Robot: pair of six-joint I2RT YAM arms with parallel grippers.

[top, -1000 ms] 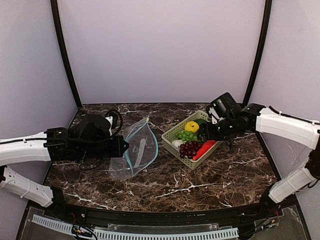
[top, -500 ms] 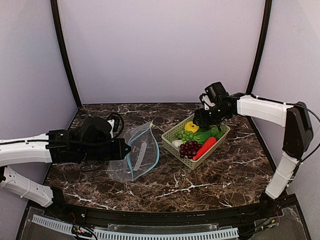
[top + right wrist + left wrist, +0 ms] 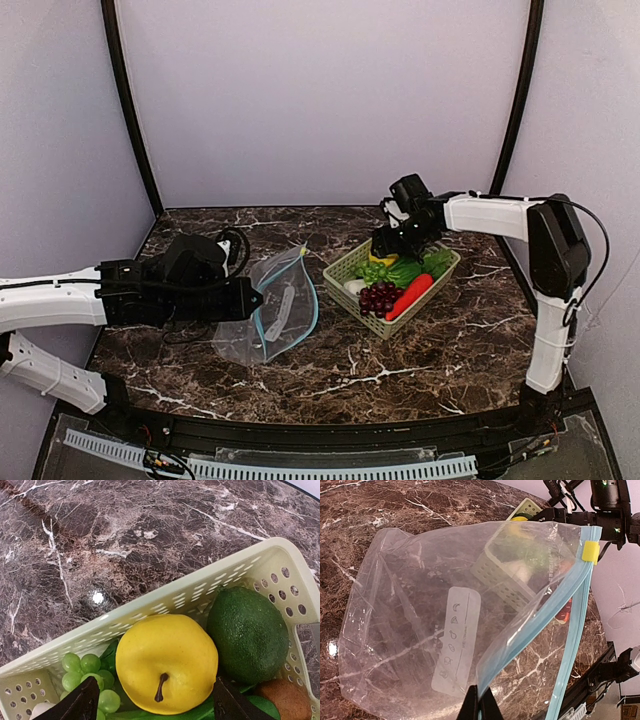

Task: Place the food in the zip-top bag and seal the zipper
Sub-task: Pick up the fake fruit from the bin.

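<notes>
The clear zip-top bag [image 3: 283, 305] lies on the marble left of centre, its mouth lifted. My left gripper [image 3: 252, 297] is shut on one lip of the mouth, the fingers [image 3: 470, 707] pinching the teal zipper [image 3: 535, 625]. A yellow slider [image 3: 590, 551] sits at the zipper's far end. The food lies in a pale green basket [image 3: 343, 268]: yellow fruit [image 3: 167, 662], dark green fruit [image 3: 250, 632], green grapes [image 3: 87, 672], purple grapes [image 3: 378, 296] and red pepper [image 3: 412, 294]. My right gripper [image 3: 155, 682] is open just above the yellow fruit, one finger on each side.
The basket's latticed wall [image 3: 175, 597] runs just beyond the yellow fruit, with marble table [image 3: 125, 535] past it. A brown piece [image 3: 287, 697] lies under the dark green fruit. Enclosure walls and black posts [image 3: 128, 110] ring the table.
My right gripper has swung left from the basket's right side to over the yellow fruit at its far corner. The left gripper still holds the bag's lip, shifted slightly right.
</notes>
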